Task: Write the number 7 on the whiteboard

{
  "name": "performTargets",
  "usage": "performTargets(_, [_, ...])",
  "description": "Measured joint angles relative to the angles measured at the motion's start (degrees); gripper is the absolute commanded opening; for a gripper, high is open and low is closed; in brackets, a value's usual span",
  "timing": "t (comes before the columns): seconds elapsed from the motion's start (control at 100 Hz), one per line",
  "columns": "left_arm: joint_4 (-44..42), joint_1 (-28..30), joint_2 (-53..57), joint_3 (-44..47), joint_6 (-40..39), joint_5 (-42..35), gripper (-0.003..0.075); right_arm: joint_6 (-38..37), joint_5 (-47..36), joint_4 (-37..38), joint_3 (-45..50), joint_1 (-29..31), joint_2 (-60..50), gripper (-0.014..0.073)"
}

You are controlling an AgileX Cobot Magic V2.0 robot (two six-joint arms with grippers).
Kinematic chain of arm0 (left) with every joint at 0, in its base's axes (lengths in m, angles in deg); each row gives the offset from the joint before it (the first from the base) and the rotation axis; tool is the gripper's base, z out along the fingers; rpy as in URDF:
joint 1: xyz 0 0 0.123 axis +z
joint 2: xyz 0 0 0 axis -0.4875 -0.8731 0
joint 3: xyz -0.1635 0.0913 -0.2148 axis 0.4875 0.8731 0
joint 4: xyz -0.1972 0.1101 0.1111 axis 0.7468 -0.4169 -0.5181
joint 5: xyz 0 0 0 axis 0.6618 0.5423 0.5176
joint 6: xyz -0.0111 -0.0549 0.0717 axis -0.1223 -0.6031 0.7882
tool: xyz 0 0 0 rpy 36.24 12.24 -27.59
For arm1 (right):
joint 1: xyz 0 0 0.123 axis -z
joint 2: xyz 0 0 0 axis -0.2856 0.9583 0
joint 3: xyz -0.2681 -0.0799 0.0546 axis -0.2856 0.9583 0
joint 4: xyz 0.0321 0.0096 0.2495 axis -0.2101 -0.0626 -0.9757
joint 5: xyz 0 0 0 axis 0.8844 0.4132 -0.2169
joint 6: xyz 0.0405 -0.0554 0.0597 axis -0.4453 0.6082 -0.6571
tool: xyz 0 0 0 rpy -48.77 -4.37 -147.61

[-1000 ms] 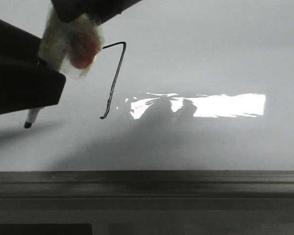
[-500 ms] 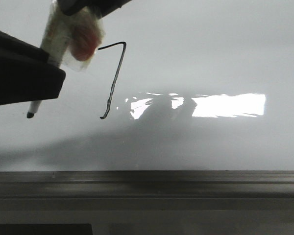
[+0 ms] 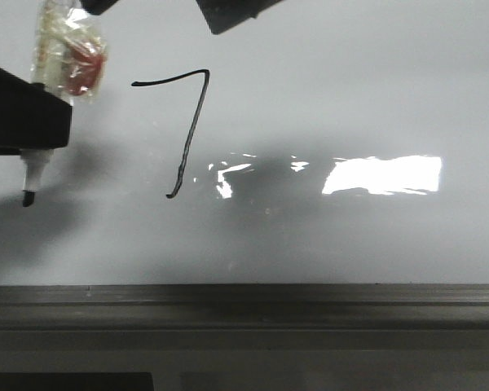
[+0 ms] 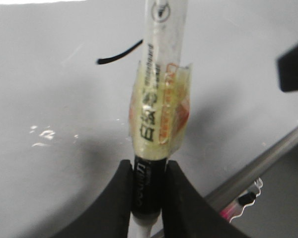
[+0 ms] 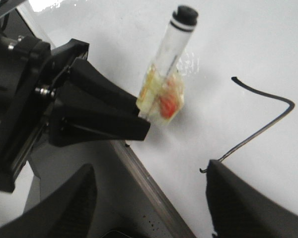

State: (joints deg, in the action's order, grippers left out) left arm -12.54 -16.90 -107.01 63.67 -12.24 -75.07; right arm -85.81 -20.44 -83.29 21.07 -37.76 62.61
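Marker (image 3: pixel 34 167) beside number 7 (image 3: pixel 183 130) — apart.

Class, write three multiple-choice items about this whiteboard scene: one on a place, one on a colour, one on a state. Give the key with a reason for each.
1. In the front view, where is the marker relative to the number 7?
A. To its left
B. To its right
C. Directly over it

2. What colour is the drawn line?
A. Red
B. Black
C. Blue

3. What is the left end effector doing?
A. Open and empty
B. Shut on the marker
C. Pressing flat on the whiteboard

Key:
1 A, the marker's tip hangs near the picture's left edge, well clear of the 7.
2 B, the stroke is a thin black line on the pale board.
3 B, the left wrist view shows both fingers clamping the marker's dark barrel.
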Motion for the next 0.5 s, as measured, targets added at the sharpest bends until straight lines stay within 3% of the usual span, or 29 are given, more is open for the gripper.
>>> performTargets(0.21, [6.2, 7.7, 0.0, -0.2, -0.4, 5.7, -0.002, 0.0, 1.8, 0.0, 0.0, 0.0, 0.0, 0.0395])
performTargets(0.39, [6.1, 9.2, 0.0, -0.2, -0.4, 8.3, -0.0017, 0.0, 2.2, 0.0, 0.0, 0.0, 0.0, 0.0395])
performTargets(0.5, [6.0, 9.2, 0.0, -0.2, -0.4, 7.2, 0.0069, 0.0, 2.2, 0.0, 0.0, 0.0, 0.0, 0.0395])
